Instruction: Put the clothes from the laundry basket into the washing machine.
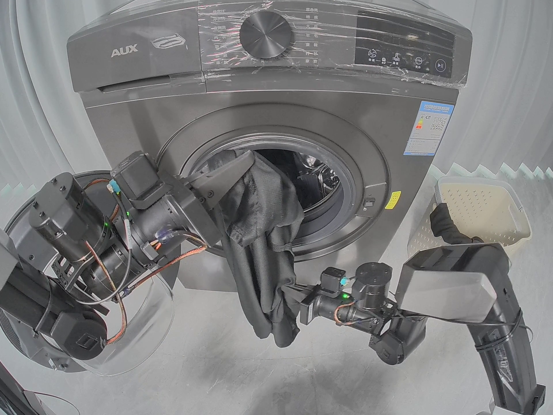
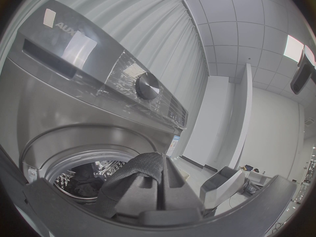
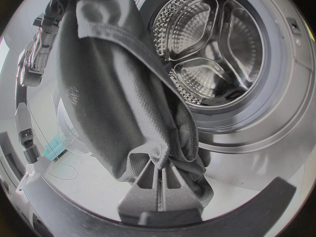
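Note:
A dark grey garment (image 1: 262, 231) hangs in front of the washing machine's (image 1: 276, 116) round opening, drooping toward the floor. My left gripper (image 1: 249, 158) is shut on its top edge at the upper left of the opening; in the left wrist view the left gripper (image 2: 162, 158) has cloth (image 2: 141, 167) draped over one finger. My right gripper (image 1: 291, 302) is shut on the garment's lower part, below the opening; in the right wrist view the right gripper (image 3: 161, 164) pinches the fabric (image 3: 112, 99). More dark clothing (image 1: 295, 171) lies inside the steel drum (image 3: 210, 50).
The machine's glass door (image 1: 147, 318) stands swung open at the left, beside my left arm. A cream perforated laundry basket (image 1: 512, 203) sits on the floor at the right, with a dark piece of clothing (image 1: 446, 225) hanging over its near rim. Grey floor lies in front.

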Available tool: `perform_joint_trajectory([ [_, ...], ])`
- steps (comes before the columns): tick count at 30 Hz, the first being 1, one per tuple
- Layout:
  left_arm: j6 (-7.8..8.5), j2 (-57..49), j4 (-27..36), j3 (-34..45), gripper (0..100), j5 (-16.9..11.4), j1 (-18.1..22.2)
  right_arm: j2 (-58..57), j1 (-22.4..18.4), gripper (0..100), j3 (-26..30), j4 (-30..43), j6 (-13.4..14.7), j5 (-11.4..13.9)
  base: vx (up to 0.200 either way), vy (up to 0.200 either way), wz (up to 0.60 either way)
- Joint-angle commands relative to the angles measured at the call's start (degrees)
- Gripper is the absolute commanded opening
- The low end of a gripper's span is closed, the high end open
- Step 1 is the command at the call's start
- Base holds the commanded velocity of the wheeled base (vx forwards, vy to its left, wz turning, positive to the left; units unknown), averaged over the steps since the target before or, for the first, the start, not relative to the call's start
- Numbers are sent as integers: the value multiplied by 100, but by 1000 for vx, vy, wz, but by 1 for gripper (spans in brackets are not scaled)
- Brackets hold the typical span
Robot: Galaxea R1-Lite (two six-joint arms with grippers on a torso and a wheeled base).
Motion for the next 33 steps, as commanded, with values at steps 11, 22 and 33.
perform_joint_trajectory([
  [11, -18, -258, -10, 701, 0, 1, 564, -2393, -830, 0, 2585, 1, -326, -129, 0, 0, 0],
  [22, -194, -934, -10, 929, 0, -105, 678, -3570, -1437, 0, 3192, 1, -274, -489, 0, 0, 0],
  [33, -168, -1101, -10, 1439, 0, -192, 696, -4432, -1401, 0, 3324, 1, -36, -761, 0, 0, 0],
])
